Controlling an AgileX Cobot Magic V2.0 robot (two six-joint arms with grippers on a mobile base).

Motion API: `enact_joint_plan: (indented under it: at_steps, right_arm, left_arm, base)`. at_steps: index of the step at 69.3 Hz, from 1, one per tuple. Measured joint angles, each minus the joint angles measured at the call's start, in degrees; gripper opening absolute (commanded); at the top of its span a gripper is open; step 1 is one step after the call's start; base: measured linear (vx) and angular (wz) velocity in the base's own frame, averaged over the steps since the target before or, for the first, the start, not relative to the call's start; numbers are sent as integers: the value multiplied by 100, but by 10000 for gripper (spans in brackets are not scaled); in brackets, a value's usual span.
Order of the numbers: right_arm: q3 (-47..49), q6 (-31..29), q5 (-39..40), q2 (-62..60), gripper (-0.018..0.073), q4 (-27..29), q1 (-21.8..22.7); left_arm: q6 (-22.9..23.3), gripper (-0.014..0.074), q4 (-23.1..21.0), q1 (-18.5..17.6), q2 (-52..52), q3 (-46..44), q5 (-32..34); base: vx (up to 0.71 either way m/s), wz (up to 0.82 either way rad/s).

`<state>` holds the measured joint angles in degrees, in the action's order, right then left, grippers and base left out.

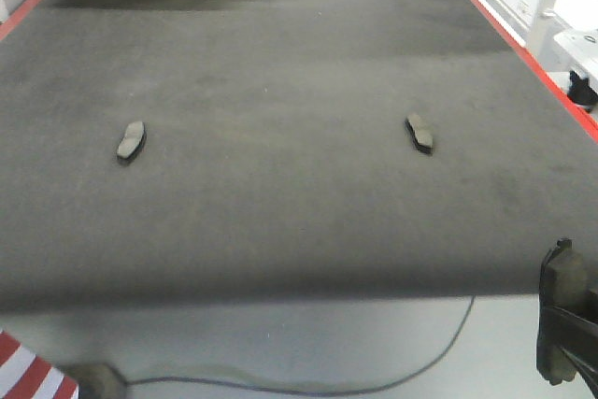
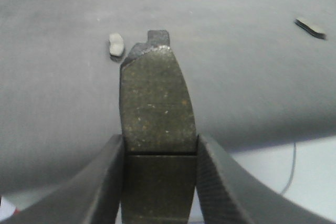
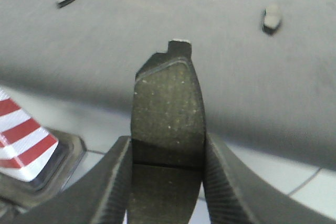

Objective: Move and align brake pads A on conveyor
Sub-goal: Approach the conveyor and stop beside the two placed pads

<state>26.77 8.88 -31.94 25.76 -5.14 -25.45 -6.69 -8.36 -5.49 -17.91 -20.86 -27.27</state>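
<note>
Observing two brake pads (image 1: 131, 140) (image 1: 420, 133) lying on the conveyor (image 1: 280, 63), we judge the task half done; left gripper (image 2: 157, 148) and right gripper (image 3: 167, 150) each clamp another pad (image 2: 156, 103) (image 3: 168, 108).

Four brake pads A, two lying on the conveyor (image 1: 280, 53), two sitting in jaws.

Left pad (image 1: 131, 140) and right pad (image 1: 420, 133) are lying flat, well apart, on the charcoal belt. Third pad (image 2: 156, 103) and fourth pad (image 3: 168, 111) are standing tab-up, groove showing.

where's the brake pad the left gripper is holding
In the left wrist view the held brake pad stands upright between the left gripper fingers, above the conveyor near edge.
</note>
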Motion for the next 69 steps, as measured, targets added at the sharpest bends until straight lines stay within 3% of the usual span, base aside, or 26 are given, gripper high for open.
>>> enact_joint_plan:
  at_steps: [69]
  right_arm:
    - [0, 0, 0, 0, -4, 0, 0]
  left_arm:
    - [0, -6, 0, 0, 0, 0, 0]
  base:
    - [30, 4]
